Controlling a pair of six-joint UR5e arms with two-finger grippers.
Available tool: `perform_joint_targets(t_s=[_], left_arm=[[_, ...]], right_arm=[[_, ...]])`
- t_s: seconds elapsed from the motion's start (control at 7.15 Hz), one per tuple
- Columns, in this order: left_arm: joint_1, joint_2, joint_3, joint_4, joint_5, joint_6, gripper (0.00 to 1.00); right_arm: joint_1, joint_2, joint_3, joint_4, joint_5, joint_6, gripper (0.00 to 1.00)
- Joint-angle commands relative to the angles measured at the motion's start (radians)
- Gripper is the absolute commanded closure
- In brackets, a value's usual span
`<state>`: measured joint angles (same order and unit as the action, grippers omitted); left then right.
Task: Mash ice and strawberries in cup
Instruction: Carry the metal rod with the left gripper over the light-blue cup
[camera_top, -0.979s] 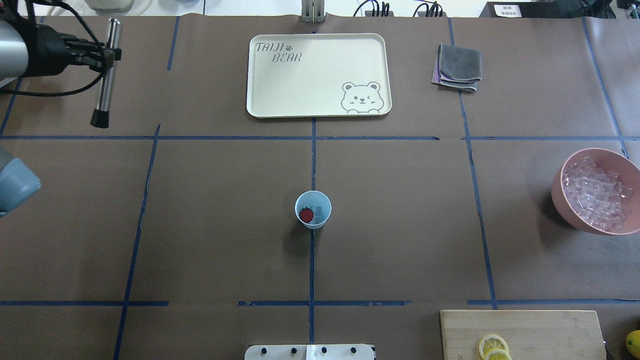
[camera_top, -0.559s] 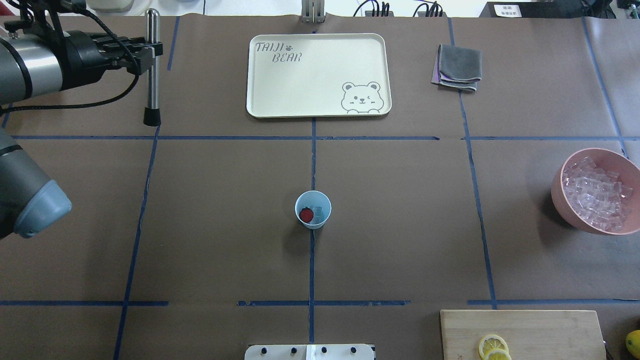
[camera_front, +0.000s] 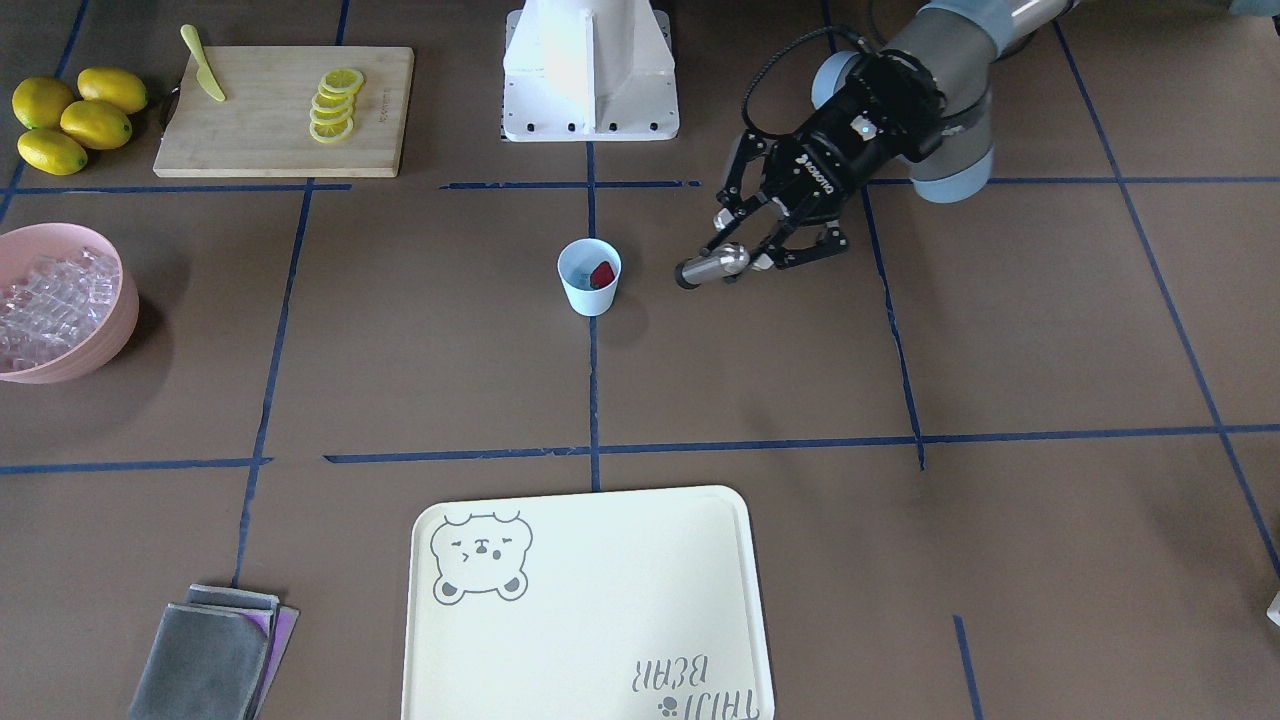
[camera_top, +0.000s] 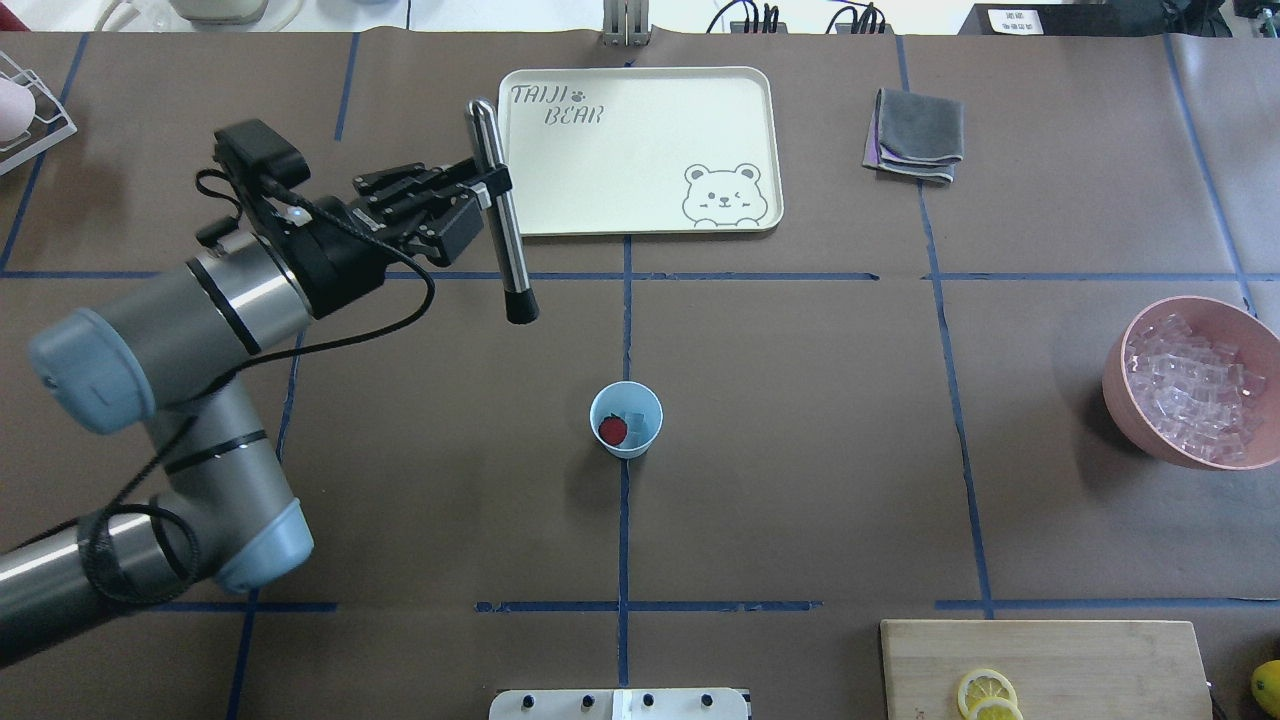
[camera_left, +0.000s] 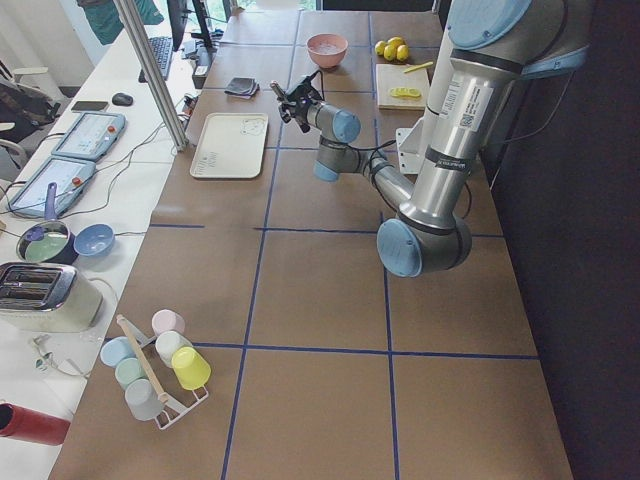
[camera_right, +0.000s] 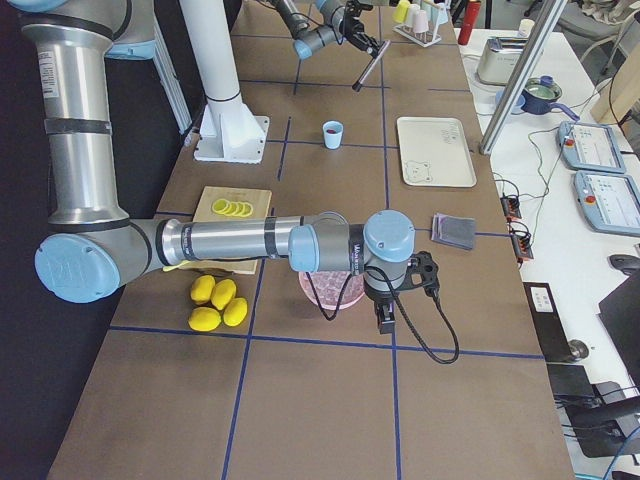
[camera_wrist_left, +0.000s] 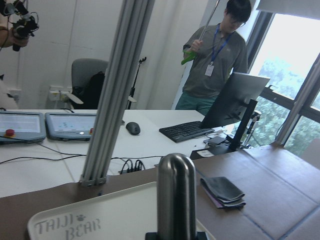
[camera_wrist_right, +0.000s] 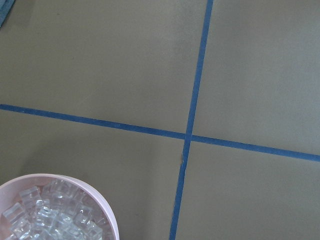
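Left end effector (camera_top: 490, 190) is pinching a metal masher rod (camera_top: 505, 230) approx. mid-shaft, fingers (camera_top: 478, 178) pressed against it on both sides. I read the rod as tilted, black tip lowermost and pointing toward the cup, metal end up near the tray's corner. The front view shows the same grip (camera_front: 745, 262), with the rod (camera_front: 712, 268) beside the cup but not touching it and not over its opening.

Cup (camera_top: 655, 410) stands upright at worktop (camera_top: 800, 500) centre, on the blue tape line. Contents: one dark-red strawberry (camera_top: 612, 430) against the wall on the robot's left, plus ice (camera_top: 637, 422) next to it, a few clear cubes; exact qty I cannot tell. The front view confirms the strawberry (camera_front: 602, 274) inside the cup (camera_front: 588, 298).

Right end effector (camera_right: 386, 322) shows only in the right-side view, near the pink bowl (camera_top: 1120, 400); its fingers are spread wide open. The bowl sits at the worktop's right edge, filled with loose cubes (camera_top: 1195, 385).

Misc.: tray (camera_top: 640, 150) at the far side carries nothing; folded cloth (camera_top: 915, 135) lies right of it. Cutting board (camera_top: 1080, 660), near right, holds lemon slices (camera_top: 985, 693).
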<state>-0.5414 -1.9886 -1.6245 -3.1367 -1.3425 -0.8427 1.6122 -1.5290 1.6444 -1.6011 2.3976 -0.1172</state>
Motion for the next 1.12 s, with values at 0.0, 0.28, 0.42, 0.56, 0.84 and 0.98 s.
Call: perform_joint_targets(t_s=[0.0, 0.28, 0.42, 0.56, 0.84, 0.98], left_arm=[[0.078, -0.053, 0.130, -0.218, 0.065, 0.010, 1.00], [0.083, -0.077, 0.124, -0.232, 0.010, 0.004, 1.00], [0.078, -0.067, 0.129, -0.230, -0.019, 0.011, 1.00], [0.077, -0.065, 0.124, -0.223, -0.009, 0.067, 1.00], [0.075, -0.042, 0.086, -0.220, 0.021, 0.209, 1.00], [0.081, -0.042, 0.069, -0.221, 0.114, 0.281, 1.00]], right_arm=[[0.000, 0.001, -0.001, 0.000, 0.000, 0.007, 0.01], [-0.002, 0.000, -0.001, 0.000, -0.002, 0.007, 0.01], [0.000, 0.000, -0.001, 0.000, -0.002, 0.007, 0.01], [0.000, 0.000, 0.000, 0.001, 0.000, 0.007, 0.01], [0.000, -0.002, 0.000, 0.000, 0.000, 0.008, 0.01], [0.000, -0.003, 0.000, 0.000, 0.001, 0.007, 0.01]])
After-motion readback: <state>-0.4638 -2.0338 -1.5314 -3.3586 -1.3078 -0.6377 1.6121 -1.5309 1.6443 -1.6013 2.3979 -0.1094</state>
